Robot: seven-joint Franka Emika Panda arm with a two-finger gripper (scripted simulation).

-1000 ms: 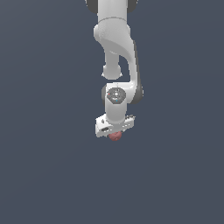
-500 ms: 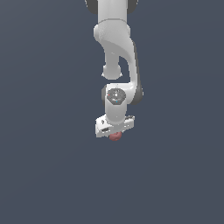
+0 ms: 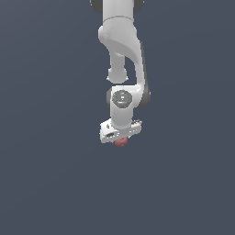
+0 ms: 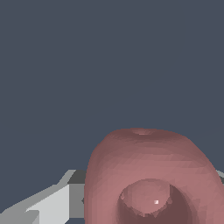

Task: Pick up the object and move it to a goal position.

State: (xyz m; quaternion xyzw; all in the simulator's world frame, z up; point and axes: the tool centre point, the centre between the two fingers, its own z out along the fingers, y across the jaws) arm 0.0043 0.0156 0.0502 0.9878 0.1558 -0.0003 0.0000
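My pincer (image 3: 120,140) pointed straight down, right over the object (image 3: 121,142). The object was a small red-pink lump, much thinner than my white hand. In the exterior view only its lower part peeked out under the hand. In the wrist view it was very close and big (image 4: 151,179), with a round hollow in it and a little ball shape inside the hollow. One gray and white finger (image 4: 52,203) sat just beside it. The other finger was almost all hidden behind the lump.

Was my pincer pinching the lump, or only sitting around it? I could not tell. The fingers were too hidden, and I could not see if they pressed on it.

Around my hand was only the flat dark blue-gray table (image 3: 46,183). I could not tell if the lump rested on it or hung a bit above it. I saw no mark for the goal place.

Here is what could have gone wrong, I thought. The lump was round and smooth, so it could slip out if my fingers held it too softly or off to one side. If I moved fast, it could roll away. And if I had no hold at all, I would lift up with nothing.
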